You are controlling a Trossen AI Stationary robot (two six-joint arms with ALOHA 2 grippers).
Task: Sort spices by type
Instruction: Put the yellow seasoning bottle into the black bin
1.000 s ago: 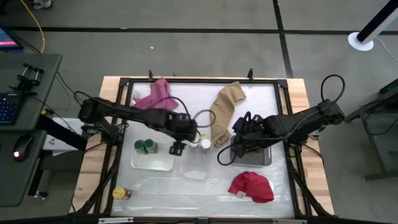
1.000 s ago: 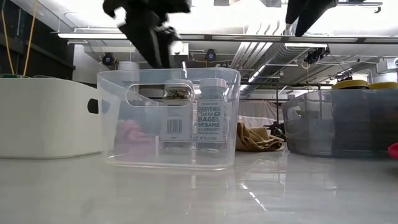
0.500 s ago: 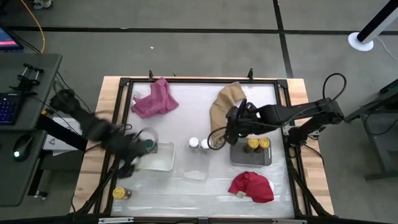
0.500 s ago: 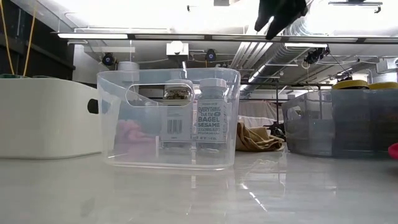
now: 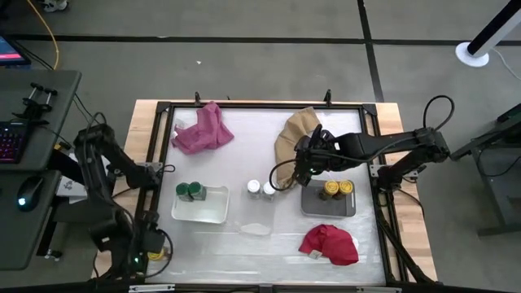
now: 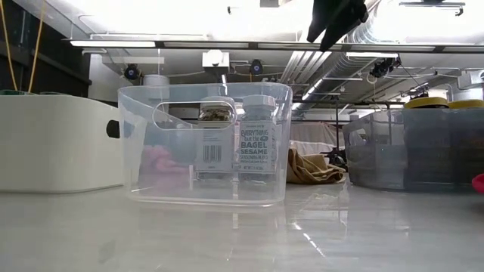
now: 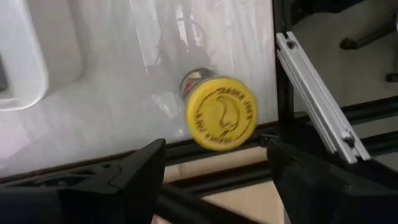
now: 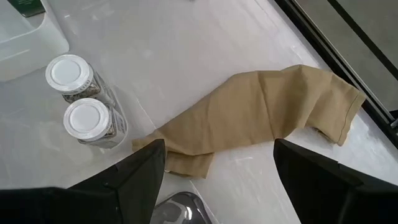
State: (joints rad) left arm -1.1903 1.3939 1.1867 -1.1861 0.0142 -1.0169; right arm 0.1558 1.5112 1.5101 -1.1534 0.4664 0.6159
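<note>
Yellow-lidded jar [image 7: 221, 113] stands alone at the table's near-left corner, just inside the black frame rail [image 7: 317, 93]. Left gripper [image 5: 138, 256] hangs directly over it, fingers [image 7: 134, 171] spread wide to either side of the lid, holding nothing, not touching the jar.

Two green-lidded jars [image 5: 190, 191] sit side by side at the left end of the white tray [image 5: 207, 213], well apart from both grippers.

Mid-table: two white-lidded jars [image 8: 79, 93], touching, standing inside a clear bin [image 6: 204, 143] per the low view. Labels face that camera.

Right gripper [image 5: 303, 167] hovers above the tan cloth [image 8: 261, 115], just right of the white-lidded pair, between them and the grey tray [image 5: 313, 203]. Jaws wide, empty, clear of the jars.

Two more yellow-lidded jars [image 5: 336, 189] stand in the grey tray, near the right gripper.

Pink cloth [image 5: 202, 130] lies far-left; red cloth [image 5: 330, 244] near-right.
</note>
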